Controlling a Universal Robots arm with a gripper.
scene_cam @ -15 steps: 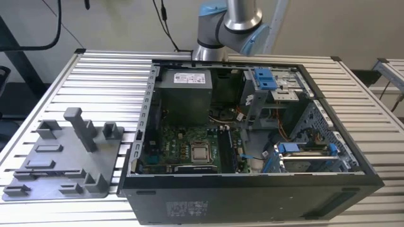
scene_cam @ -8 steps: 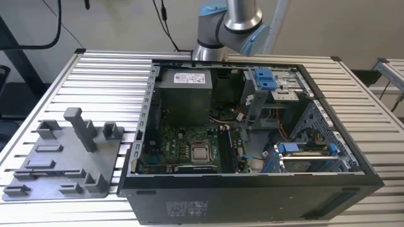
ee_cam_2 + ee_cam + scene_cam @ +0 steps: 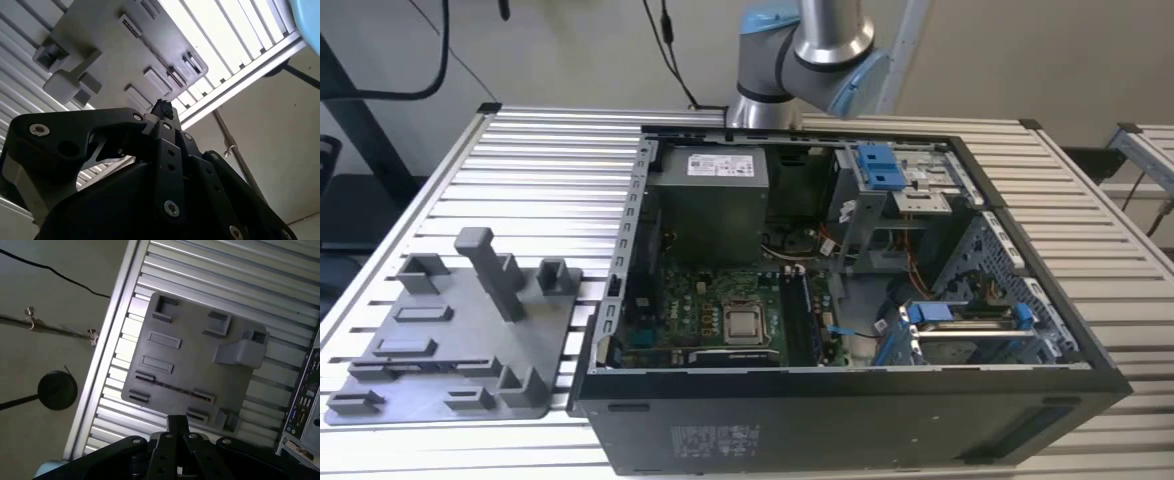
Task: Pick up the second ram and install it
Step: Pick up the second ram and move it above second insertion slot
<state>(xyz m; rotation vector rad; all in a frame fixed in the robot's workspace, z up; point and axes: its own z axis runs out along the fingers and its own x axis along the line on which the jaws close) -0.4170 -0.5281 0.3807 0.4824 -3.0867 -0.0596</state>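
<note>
Plainly slim, dark, edge-on second ram

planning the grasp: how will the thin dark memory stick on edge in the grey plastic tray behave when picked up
The thin dark memory stick looks like a flat board, so probably stiff, not floppy. Being so slim, it is likely light. It sits on edge on the grey plastic tray, so a sideways push might tip it.

The exterior view looks steeply down on the slatted aluminium worktop; both wrist views share its grey plastic holder plate from above.
</note>
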